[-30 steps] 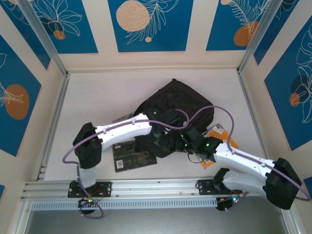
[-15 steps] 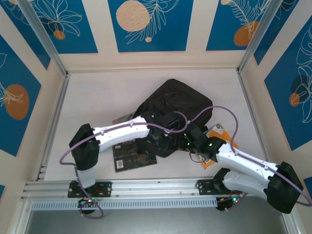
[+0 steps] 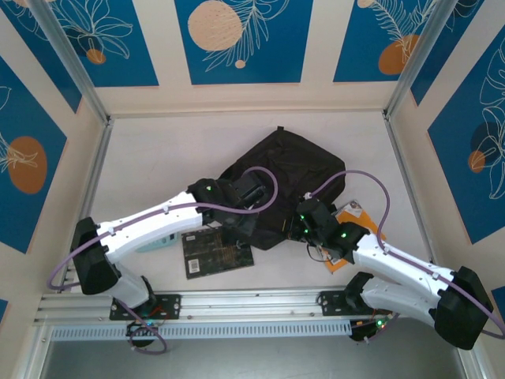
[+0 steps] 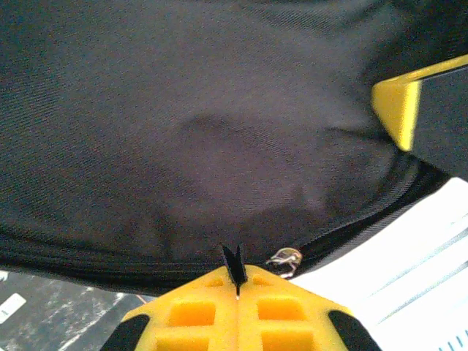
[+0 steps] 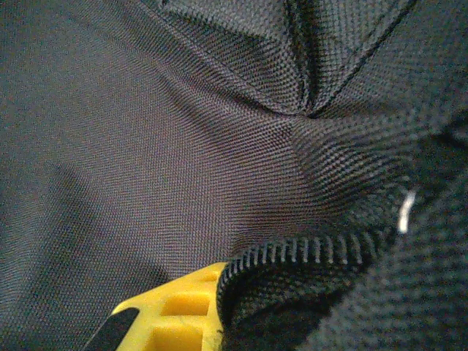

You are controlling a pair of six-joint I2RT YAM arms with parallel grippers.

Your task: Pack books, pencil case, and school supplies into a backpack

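Observation:
The black backpack lies in the middle of the table. My left gripper is at its near-left edge, shut on a thin black zip pull tab; the metal zip slider sits just to the right of it. My right gripper is at the near-right edge, and its yellow finger is pressed against the toothed zip edge, shut on that fabric. A black book with gold patterning lies in front of the backpack. An orange book pokes out beside my right arm.
A pale teal flat piece shows under my left forearm. In the left wrist view a finger of the other gripper shows at the upper right, close over the backpack. Aluminium rails bound the table on both sides and in front.
My left gripper has shut on the zip pull tab, and the left arm's elbow has swung down and to the left. The right arm has barely moved.

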